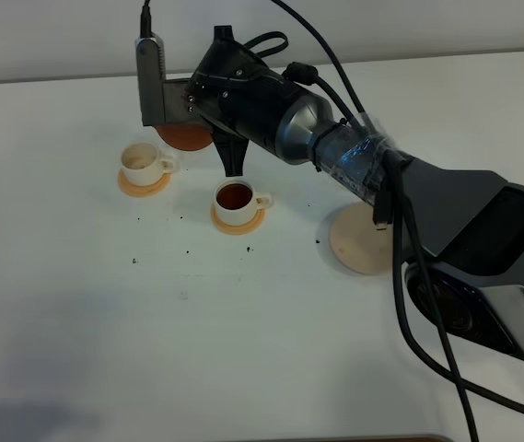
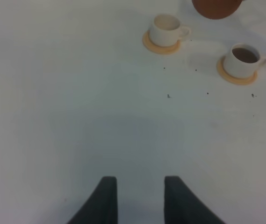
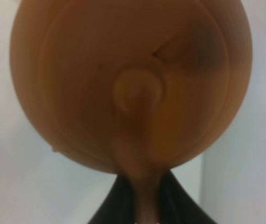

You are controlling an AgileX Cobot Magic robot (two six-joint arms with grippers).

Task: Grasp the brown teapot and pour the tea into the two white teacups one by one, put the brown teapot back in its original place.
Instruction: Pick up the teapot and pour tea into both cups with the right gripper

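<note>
Brown teapot (image 1: pixel 185 136): you are holding it aloft, just behind the paler teacup (image 1: pixel 142 164).
Your right gripper (image 3: pixel 142 200) is clamping its handle; your left gripper (image 2: pixel 136 198) is hanging agape, gripping nothing. The beige saucer (image 1: pixel 354 244) is lying well apart; the nearer teacup (image 1: pixel 236 200) is holding dark tea.

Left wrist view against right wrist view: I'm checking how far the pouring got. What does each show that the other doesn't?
Left wrist only: the cup with dark tea, the other cup, pale inside, both on orange coasters, plus the open left claw. Right wrist only: the right claw shut on the handle, and the lid knob. Both: the brown teapot.
</note>
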